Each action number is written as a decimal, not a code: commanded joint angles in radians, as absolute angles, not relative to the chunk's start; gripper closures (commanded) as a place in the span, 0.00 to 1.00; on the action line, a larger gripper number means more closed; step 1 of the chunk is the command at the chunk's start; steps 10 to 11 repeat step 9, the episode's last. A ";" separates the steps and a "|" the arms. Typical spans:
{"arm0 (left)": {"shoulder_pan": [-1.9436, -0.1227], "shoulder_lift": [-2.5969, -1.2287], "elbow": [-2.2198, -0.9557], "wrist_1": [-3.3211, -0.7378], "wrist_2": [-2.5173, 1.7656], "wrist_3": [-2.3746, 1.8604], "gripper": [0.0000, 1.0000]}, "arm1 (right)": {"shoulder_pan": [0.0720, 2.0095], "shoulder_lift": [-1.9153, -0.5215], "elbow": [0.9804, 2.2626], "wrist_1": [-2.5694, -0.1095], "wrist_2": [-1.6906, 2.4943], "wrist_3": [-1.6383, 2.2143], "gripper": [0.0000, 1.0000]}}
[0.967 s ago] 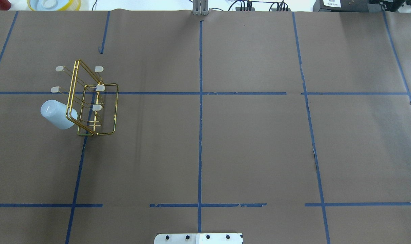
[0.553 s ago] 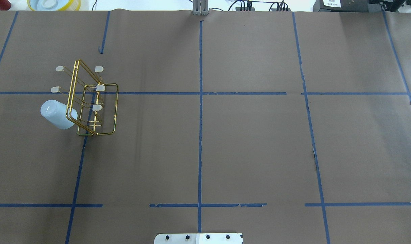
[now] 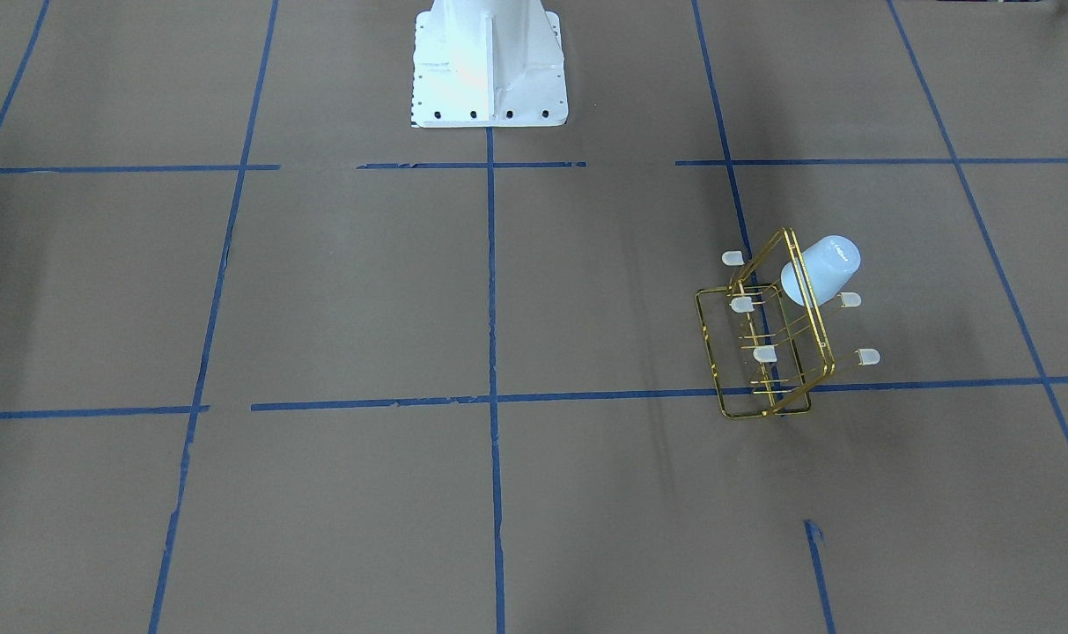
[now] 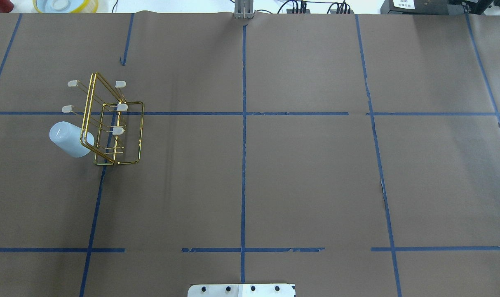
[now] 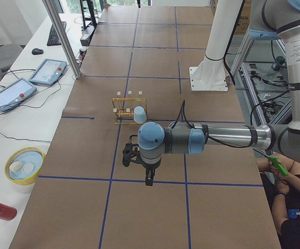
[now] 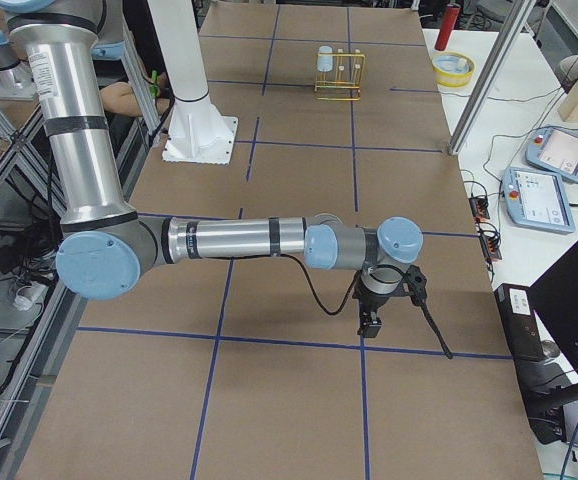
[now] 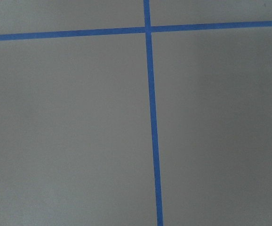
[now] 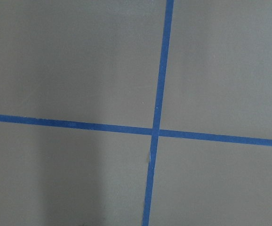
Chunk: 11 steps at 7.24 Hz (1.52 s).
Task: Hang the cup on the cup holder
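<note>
The worktop (image 4: 307, 177), covered in brown paper and ruled with blue tape, is seen bare over most of its spread. The left arm (image 5: 191, 140) is stretched out level above it, and the right arm (image 6: 269, 238) likewise; neither is caught in the overhead or front-facing views. The left jaws and the right jaws are pointed down at the paper and show in the side views only, so it cannot be told whether they are wide or narrow. Nothing is seen held in them.

The cup holder (image 4: 111, 123) is stood at about 9 o'clock from the worktop's middle in the overhead view. The cup (image 4: 69, 139) is found on the holder's 8 o'clock side, tilted, mouth toward the frame and closed end outward, clear of the paper.

The hanging step is judged done, with both arms apart from the rack. No further grasp is called for; at most the arms are to be kept clear so that the light wire rack is not knocked.

Five prong caps (image 4: 122, 107) are counted. The sixth prong is hidden, presumably inside the cup, so its seating cannot be confirmed. In both wrist views only paper and tape lines (image 7: 151, 117) are shown.
</note>
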State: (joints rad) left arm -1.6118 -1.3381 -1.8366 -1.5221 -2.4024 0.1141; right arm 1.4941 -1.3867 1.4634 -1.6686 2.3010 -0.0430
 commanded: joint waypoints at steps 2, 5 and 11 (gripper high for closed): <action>-1.611 -1.344 -1.835 -1.525 -2.401 0.117 0.00 | 1.494 -1.387 1.463 -1.669 2.301 -0.043 0.00; -1.611 -1.345 -1.818 -1.562 -2.402 0.115 0.00 | 1.494 -1.387 1.463 -1.669 2.301 -0.043 0.00; -1.611 -1.350 -1.818 -1.563 -2.402 0.117 0.00 | 1.494 -1.387 1.463 -1.669 2.301 -0.043 0.00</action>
